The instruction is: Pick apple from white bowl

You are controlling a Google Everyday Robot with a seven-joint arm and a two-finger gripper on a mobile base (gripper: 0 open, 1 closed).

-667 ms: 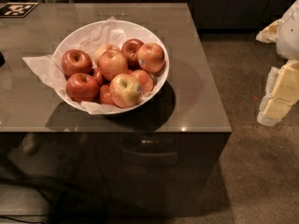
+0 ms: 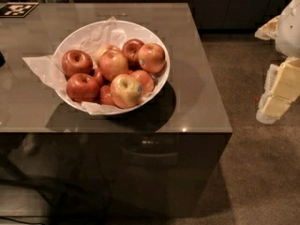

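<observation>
Camera view: one white bowl (image 2: 137, 28), about ten apples (image 2: 151, 57); gripper (image 2: 280, 90) far right.

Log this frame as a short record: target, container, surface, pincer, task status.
target: apple, orange-red with a dark sticker, lying at the back right inside the bowl
container: white bowl, wide and glossy
surface: table, with the bowl near its front edge
arm: pincer at the right edge of the view, beside the table, apart from the bowl
status: apple not yet picked
</observation>
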